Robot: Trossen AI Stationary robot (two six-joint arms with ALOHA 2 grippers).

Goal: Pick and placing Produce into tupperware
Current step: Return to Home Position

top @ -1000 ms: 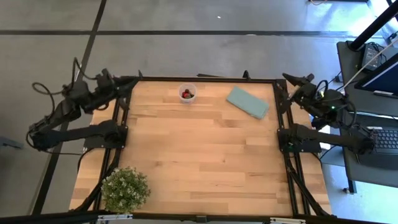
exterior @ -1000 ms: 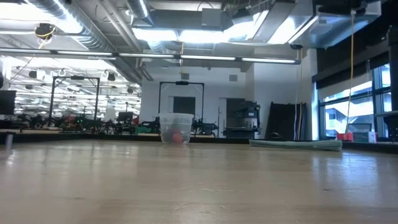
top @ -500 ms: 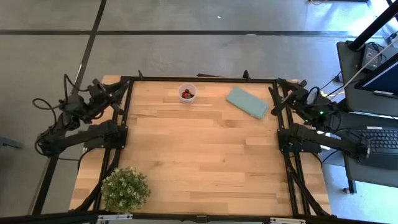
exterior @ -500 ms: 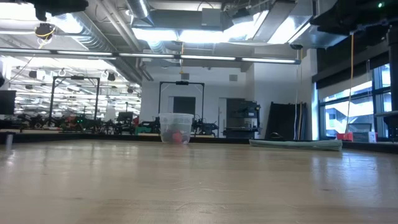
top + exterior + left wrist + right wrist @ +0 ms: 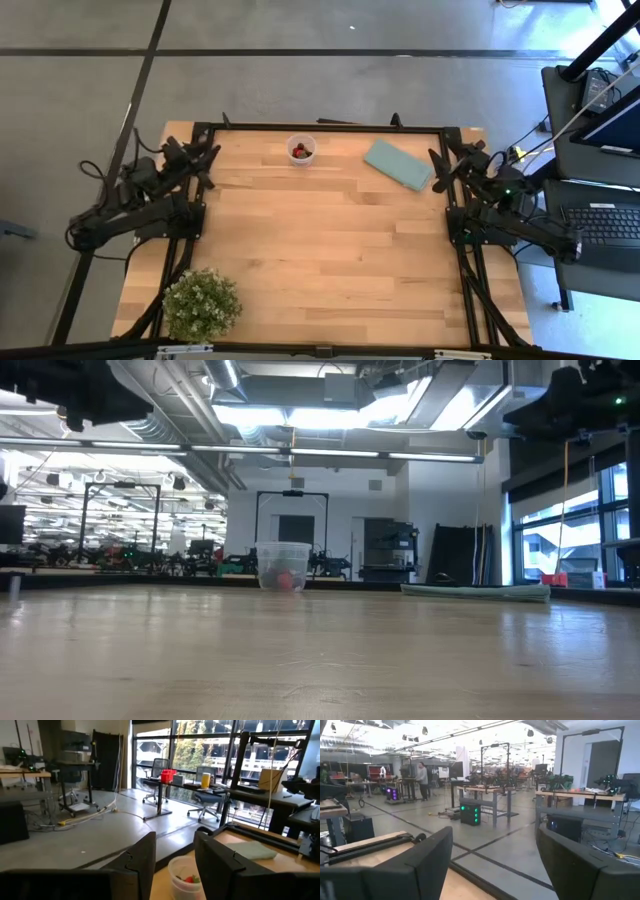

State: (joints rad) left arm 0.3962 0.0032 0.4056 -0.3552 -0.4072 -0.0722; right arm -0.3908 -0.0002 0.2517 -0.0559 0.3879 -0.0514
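Note:
The tupperware, a small clear round cup, stands on its base near the table's far edge, and red and dark produce lies inside it. The low view shows a red piece through the wall of the tupperware. My left gripper hovers at the table's far left edge, open and empty, pointing level at the tupperware, which shows between its fingers farther off. My right gripper hovers at the far right edge, wide open and empty.
A flat teal piece lies to the right of the cup, close to my right gripper. A leafy potted plant stands at the near left corner. Bare wooden tabletop fills the middle. A black frame rims the table.
Both arms have sunk and folded in over the table's side edges. Each gripper has come down and a little toward the near edge, and the arms now show in the low view's top corners. The cup has stayed put.

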